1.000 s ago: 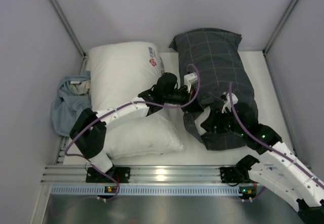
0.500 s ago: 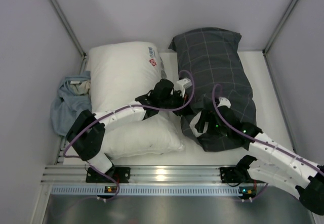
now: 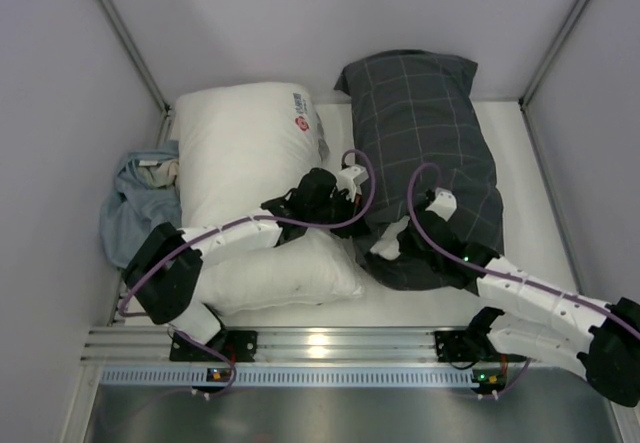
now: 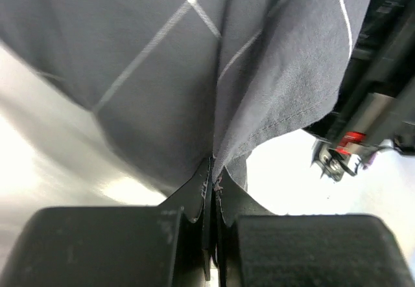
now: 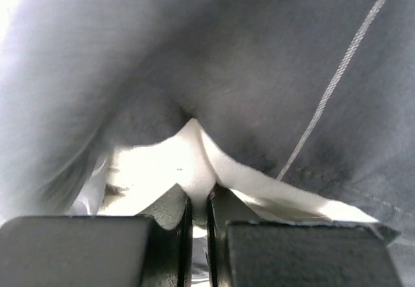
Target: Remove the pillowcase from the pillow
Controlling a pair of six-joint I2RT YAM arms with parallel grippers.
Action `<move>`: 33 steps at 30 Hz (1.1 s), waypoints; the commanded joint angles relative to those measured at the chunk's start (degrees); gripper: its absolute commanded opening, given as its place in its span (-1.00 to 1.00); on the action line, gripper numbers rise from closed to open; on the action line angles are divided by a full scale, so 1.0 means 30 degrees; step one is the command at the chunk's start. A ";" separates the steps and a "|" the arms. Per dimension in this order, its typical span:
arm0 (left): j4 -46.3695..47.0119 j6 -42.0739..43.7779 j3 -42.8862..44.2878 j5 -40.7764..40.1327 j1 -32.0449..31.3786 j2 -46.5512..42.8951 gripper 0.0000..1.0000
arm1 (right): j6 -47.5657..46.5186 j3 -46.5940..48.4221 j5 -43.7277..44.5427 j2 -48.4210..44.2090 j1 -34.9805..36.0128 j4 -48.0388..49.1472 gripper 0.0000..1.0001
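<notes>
Surface [image 3: 520, 143] static; both arms have dropped lower

White surface and grey walls same as a second ago; white pillow with red logo [image 3: 245, 138] and blue cloth bundle [image 3: 130, 208] at far left have not moved; pillowcase [image 3: 430, 143] lies lengthwise right of centre and is plump along its length, so I judge the pillow to be almost wholly inside; its near-left corner is now drawn out toward the left and the near edge, while its far end has barely shifted; left arm has folded back, left tool [image 3: 360, 215] nearer its base than a second ago; right arm has dropped low and swung left, right tool [image 3: 392, 247] now at the case's near-left corner, just beside the left one; left tool [image 4: 213, 173] pressed together on a fold of dark hem; right tool [image 5: 198, 199] pinching a white peak of the pillow [image 5: 191, 154] showing under the dark cloth; my read: opposing grips are set, case in one, filling in the other; stripping has hardly begun; next pull should drive the two apart.
</notes>
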 commanded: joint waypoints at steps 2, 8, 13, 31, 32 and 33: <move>-0.1028 0.0700 0.0416 -0.2037 0.0099 -0.1265 -1.00 | -0.1409 0.0372 0.1587 -0.2285 0.0133 -0.0217 -1.00; -0.1561 0.0585 0.1324 -0.4847 0.0245 -0.1237 -1.00 | -0.2875 0.1395 -0.1046 -0.6537 0.0192 -0.1654 -1.00; -0.1824 0.0467 0.4098 -0.5907 0.1034 0.0898 -1.00 | -0.2967 0.2539 -0.4126 -0.7621 0.0221 -0.2592 -1.00; -0.3877 -0.0148 0.9121 -0.3741 0.2971 0.6999 -1.00 | -0.4548 0.5294 -0.2577 -0.6862 0.0192 -0.3647 -1.00; -0.3788 0.0055 0.8973 -0.3653 0.2854 0.6648 -1.00 | -0.4636 0.5352 -0.2430 -0.6774 0.0192 -0.3735 -1.00; -0.3816 0.0086 0.8885 -0.3507 0.2708 0.6036 -0.99 | -0.4608 0.5382 -0.2197 -0.6744 0.0221 -0.3852 -1.00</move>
